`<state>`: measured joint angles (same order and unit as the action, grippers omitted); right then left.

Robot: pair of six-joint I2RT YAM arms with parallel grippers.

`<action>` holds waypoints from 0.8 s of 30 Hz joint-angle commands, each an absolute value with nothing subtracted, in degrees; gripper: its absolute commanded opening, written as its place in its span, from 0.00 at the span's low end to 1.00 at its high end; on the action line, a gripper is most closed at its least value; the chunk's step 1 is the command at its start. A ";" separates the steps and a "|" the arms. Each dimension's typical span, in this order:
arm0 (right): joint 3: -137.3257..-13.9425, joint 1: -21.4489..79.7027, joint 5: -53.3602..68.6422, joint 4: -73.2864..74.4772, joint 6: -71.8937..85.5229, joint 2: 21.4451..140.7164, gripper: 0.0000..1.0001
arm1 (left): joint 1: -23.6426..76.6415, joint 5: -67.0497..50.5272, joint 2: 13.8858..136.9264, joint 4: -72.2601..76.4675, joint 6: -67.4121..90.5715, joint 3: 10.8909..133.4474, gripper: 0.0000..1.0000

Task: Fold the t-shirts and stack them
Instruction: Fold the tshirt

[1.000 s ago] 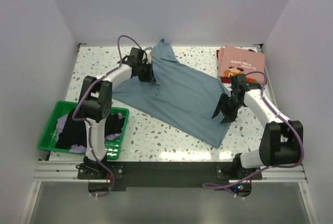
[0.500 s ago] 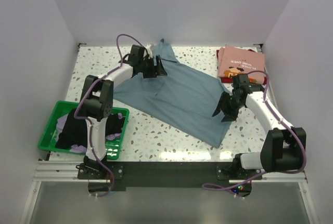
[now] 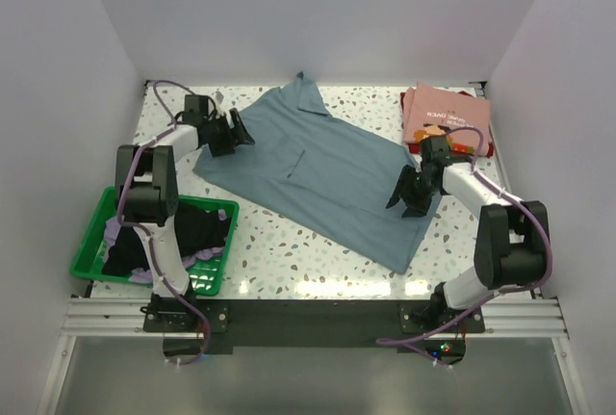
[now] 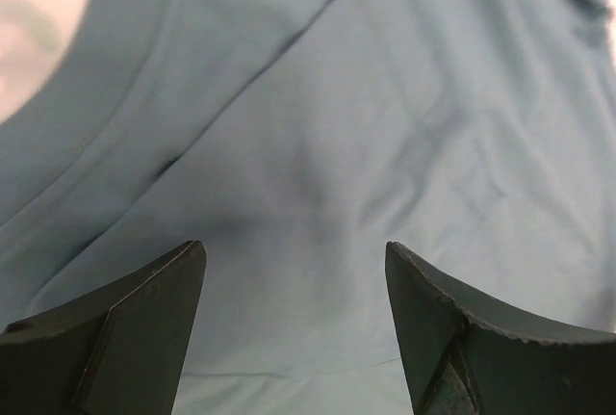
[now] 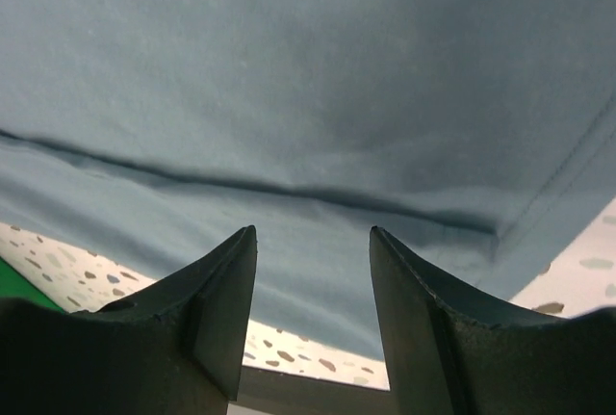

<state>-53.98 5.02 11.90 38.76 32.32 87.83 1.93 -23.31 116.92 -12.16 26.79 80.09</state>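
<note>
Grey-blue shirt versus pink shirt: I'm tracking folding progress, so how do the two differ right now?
The grey-blue shirt lies spread open across the middle of the table; the pink shirt is folded into a compact rectangle at the far right corner. The grey-blue shirt is plain; the pink shirt carries a small print. Both lie flat.

Basket [image 3: 87,237] obstructs near left; stack [image 3: 445,112] far right.

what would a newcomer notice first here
A grey-blue t-shirt lies spread across the table, the open left gripper at its left edge, the open right gripper over its right side. A folded pink t-shirt sits at the far right, a green mesh basket of dark clothes near left.
</note>
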 commanded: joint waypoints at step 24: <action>-43.77 8.26 6.95 40.60 34.54 90.53 0.52 | 0.00 -13.70 111.27 -16.00 19.42 64.96 0.81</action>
<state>-47.70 7.42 11.27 34.54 34.15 89.52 0.43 -17.98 110.54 -9.47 21.21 68.58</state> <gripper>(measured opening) 0.516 0.808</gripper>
